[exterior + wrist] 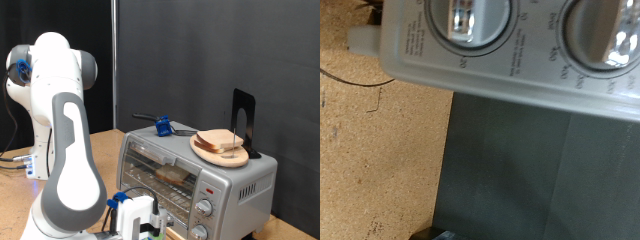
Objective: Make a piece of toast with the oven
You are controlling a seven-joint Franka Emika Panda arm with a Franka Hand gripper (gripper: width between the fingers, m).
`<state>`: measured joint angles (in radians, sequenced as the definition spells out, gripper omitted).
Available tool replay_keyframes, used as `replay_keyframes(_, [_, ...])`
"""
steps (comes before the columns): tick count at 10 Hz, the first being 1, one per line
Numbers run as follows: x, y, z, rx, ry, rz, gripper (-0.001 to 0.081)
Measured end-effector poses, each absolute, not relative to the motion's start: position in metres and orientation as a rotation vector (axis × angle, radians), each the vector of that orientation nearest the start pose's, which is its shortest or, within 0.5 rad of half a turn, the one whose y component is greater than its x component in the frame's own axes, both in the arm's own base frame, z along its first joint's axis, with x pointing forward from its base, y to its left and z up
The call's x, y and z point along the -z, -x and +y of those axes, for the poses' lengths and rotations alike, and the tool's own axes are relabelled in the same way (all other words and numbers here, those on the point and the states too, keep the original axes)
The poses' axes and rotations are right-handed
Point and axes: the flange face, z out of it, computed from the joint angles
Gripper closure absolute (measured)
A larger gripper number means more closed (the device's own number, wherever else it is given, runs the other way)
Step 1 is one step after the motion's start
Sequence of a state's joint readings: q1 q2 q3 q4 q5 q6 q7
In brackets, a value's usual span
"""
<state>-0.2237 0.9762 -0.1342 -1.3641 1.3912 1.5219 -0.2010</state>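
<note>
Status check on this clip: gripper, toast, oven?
Gripper low in front of oven, by the knobs; fingers not visible. One slice of toast inside on rack, door shut. More slices on wooden plate on top.

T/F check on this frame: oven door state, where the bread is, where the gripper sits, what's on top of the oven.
1. The oven door is hanging open. False: the glass door is closed.
2. A piece of toast lies inside the oven on the rack. True.
3. The round wooden plate on top of the oven is bare. False: bread slices are stacked on it.
4. The gripper is low in front of the oven, near the knobs. True; the wrist view shows two knobs close up.
5. The gripper holds a slice of bread. False: no bread shows at the gripper in either view.
</note>
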Motion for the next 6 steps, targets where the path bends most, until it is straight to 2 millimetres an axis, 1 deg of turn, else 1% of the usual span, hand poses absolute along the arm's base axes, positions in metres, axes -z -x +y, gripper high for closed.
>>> replay_keyframes(1, [-0.152,-0.685,-0.110,-0.330,1.675,0.641,-0.0002])
replay_keyframes(6, [-0.143,-0.693,-0.064,-0.368,1.685,0.623,-0.0002])
